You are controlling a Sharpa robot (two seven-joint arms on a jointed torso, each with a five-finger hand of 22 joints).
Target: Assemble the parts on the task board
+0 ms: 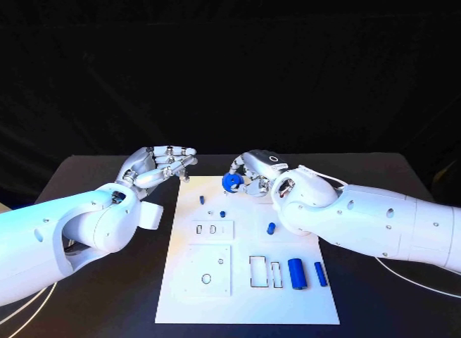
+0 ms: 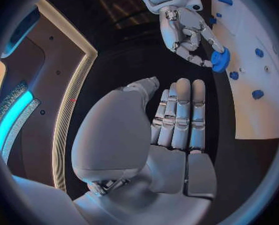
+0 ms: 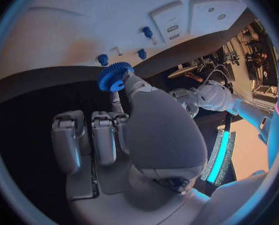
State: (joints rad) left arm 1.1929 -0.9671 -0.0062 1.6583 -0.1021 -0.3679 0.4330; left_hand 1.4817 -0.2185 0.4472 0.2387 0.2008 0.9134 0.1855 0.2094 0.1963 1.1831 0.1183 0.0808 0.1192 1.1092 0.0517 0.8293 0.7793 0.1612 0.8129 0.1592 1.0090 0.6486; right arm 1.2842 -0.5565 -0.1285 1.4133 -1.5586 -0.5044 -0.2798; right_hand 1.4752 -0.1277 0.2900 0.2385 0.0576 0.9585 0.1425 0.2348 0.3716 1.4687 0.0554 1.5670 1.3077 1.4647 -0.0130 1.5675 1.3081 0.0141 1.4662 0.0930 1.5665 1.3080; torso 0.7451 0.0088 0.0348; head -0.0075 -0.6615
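Note:
A blue gear [image 1: 234, 182] is pinched between the thumb and a finger of my right hand [image 1: 259, 171], just above the far edge of the white task board [image 1: 291, 303]. The right wrist view shows the gear [image 3: 114, 76] at the fingertips of that hand [image 3: 133, 130], over the board's edge [image 3: 64, 35]. My left hand [image 1: 161, 167] hovers at the board's far left corner, fingers stretched out and holding nothing. In the left wrist view its fingers [image 2: 177, 120] lie straight, with the right hand [image 2: 186, 32] and gear [image 2: 220, 59] beyond them.
Small blue pegs [image 1: 202, 199] [image 1: 222, 213] [image 1: 271, 227] stand on the board's far half. Two blue cylinders [image 1: 297, 273] [image 1: 321, 273] lie near its right edge, beside a slotted frame [image 1: 266, 271]. Inset plates [image 1: 213, 228] [image 1: 208, 270] sit on the left half. Black table [image 1: 88, 176] surrounds the board.

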